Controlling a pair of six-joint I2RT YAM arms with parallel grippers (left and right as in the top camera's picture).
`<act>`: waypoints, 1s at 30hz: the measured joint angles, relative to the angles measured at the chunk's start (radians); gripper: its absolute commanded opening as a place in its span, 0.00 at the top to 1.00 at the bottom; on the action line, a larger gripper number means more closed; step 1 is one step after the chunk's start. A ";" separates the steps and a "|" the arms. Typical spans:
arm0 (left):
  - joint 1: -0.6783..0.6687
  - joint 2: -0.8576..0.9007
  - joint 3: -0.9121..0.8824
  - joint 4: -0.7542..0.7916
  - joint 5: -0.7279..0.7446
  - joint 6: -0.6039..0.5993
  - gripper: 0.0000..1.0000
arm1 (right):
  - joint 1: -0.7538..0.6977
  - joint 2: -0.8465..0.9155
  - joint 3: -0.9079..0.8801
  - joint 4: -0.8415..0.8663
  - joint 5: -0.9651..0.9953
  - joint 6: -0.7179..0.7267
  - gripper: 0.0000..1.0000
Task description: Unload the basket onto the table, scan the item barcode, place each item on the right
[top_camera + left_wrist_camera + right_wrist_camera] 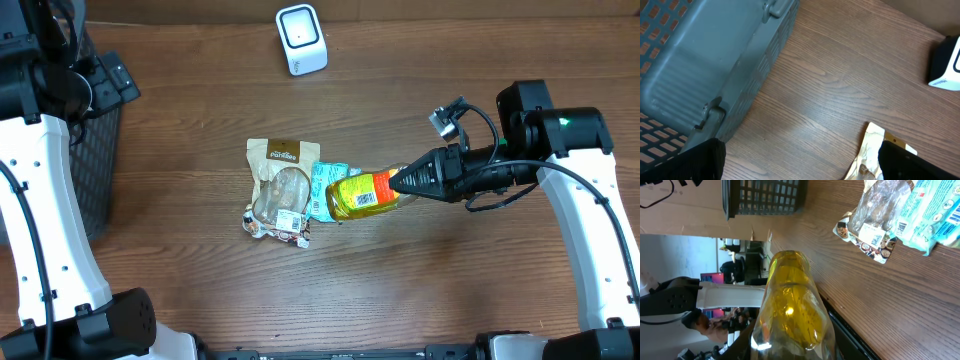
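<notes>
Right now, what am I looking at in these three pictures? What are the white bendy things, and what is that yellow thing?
The white bendy things are two robot arms at a wooden table. Each ends in a pincer, like two fingers. One picture looks down from above. The other two come from little cameras on the arms' wrists, so they look tilted.

The right pincer is shut on the yellow thing, a bottle with an orange label, held lying sideways. Its wrist camera sees the bottle very close up. The left pincer is open and holds nothing; it is over by a dark basket.

On the table lie a brown and clear snack pouch and a teal packet. The small white box at the top is probably the barcode scanner.
</notes>
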 measured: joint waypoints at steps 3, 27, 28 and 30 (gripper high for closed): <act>0.000 0.000 0.000 0.000 0.000 0.000 0.00 | 0.000 0.000 0.000 0.000 0.000 -0.003 0.81; 0.000 0.000 0.000 0.001 0.000 0.000 0.01 | 0.123 0.156 0.879 -0.109 0.729 0.424 0.76; 0.000 0.000 0.000 0.000 0.002 0.000 0.00 | 0.143 0.198 0.984 -0.148 0.756 0.431 0.76; 0.000 0.000 0.000 0.000 0.003 0.000 0.01 | 0.180 0.270 1.136 -0.164 0.801 0.439 0.76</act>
